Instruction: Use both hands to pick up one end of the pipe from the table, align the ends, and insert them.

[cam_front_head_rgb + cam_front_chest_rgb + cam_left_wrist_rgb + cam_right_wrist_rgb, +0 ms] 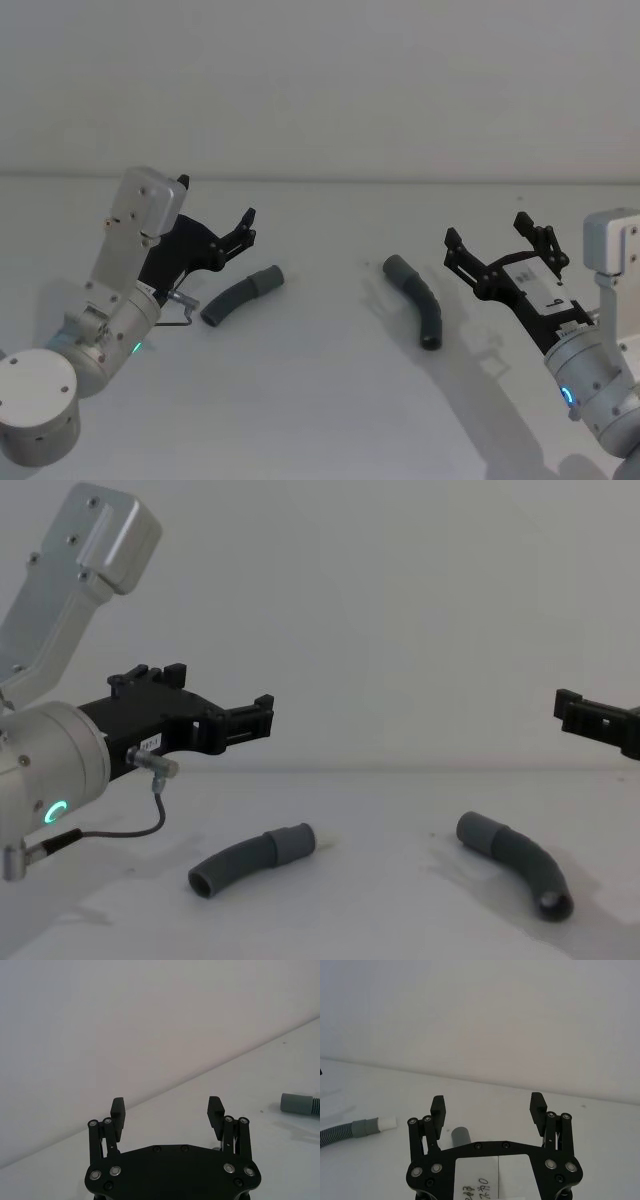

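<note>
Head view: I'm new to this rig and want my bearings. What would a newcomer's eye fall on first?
Two dark grey curved pipes lie apart on the white table: the left pipe piece left of centre, the right pipe piece right of centre. The left gripper and right gripper, both black and open, hang just outside them, holding nothing.

The head camera looks forward and down from some way off at the surface [330, 420], taking in the left claw [215, 198], the right claw [485, 228], the left pipe piece [243, 295] and the right pipe piece [417, 300]. The chest camera, set lower, looks across the same surface and pieces side-on. Each wrist camera sits close behind its own claw, facing the wall [480, 1010]
</note>
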Controlling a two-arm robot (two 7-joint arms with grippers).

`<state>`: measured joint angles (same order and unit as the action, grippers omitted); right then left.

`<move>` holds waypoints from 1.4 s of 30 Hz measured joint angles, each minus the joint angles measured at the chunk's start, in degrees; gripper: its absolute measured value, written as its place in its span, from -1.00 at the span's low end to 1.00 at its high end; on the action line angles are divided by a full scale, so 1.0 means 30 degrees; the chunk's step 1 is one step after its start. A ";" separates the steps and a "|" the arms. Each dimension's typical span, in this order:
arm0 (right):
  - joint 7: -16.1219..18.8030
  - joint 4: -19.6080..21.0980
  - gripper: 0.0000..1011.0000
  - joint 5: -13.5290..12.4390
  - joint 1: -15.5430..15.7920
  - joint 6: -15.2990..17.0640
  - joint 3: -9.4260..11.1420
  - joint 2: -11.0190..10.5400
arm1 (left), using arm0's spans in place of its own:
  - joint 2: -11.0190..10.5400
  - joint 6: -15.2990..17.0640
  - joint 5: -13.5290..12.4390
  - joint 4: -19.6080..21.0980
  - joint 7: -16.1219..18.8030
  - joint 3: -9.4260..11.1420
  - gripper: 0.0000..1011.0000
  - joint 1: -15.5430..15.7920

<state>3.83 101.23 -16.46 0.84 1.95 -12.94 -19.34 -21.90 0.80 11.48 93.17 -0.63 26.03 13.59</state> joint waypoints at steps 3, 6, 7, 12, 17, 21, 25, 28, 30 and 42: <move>0.0000 0.0000 0.98 -0.0001 0.0001 0.0000 0.0000 0.0000 | 0.0001 0.0008 0.0001 0.0000 -0.0020 0.0000 0.98 0.0000; 0.0000 0.0000 0.98 0.0000 0.0000 0.0000 0.0001 0.0001 | -0.0041 0.0038 0.0048 0.0005 -0.0207 -0.0015 0.98 0.0018; 0.0000 0.0000 0.98 0.0000 0.0000 0.0000 0.0000 0.0000 | -0.0059 0.0052 0.0083 0.0011 -0.0282 -0.0019 0.98 0.0027; -0.0001 -0.0001 0.98 0.0000 0.0001 0.0001 0.0000 0.0000 | -0.0337 0.0291 0.0511 0.0112 -0.1147 -0.0076 0.98 0.0143; -0.0001 0.0000 0.98 -0.0001 0.0001 0.0001 0.0000 0.0000 | -0.0792 0.0746 0.1158 0.0201 -0.2423 -0.0163 0.98 0.0354; -0.0001 0.0000 0.98 -0.0001 -0.0001 0.0001 0.0000 0.0000 | -0.1191 0.1246 0.1721 0.0206 -0.3542 -0.0221 0.98 0.0583; -0.0001 -0.0001 0.98 -0.0001 0.0000 0.0001 0.0000 0.0000 | -0.1625 0.1873 0.2268 0.0102 -0.4734 -0.0248 0.98 0.0883; -0.0001 -0.0001 0.98 0.0000 0.0001 0.0000 0.0000 0.0000 | -0.1956 0.2436 0.2611 -0.0092 -0.5634 -0.0243 0.98 0.1165; 0.0000 0.0000 0.98 0.0000 0.0001 0.0001 0.0000 0.0000 | -0.2093 0.2676 0.2731 -0.0205 -0.6006 -0.0210 0.98 0.1309; 0.0000 -0.0001 0.98 0.0000 0.0000 0.0001 0.0000 0.0000 | -0.2412 0.3934 0.2998 -0.1575 -0.8055 0.0263 0.98 0.2635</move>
<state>3.83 101.23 -16.46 0.84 1.95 -12.94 -19.34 -29.13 12.60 20.48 88.45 -24.79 26.82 21.49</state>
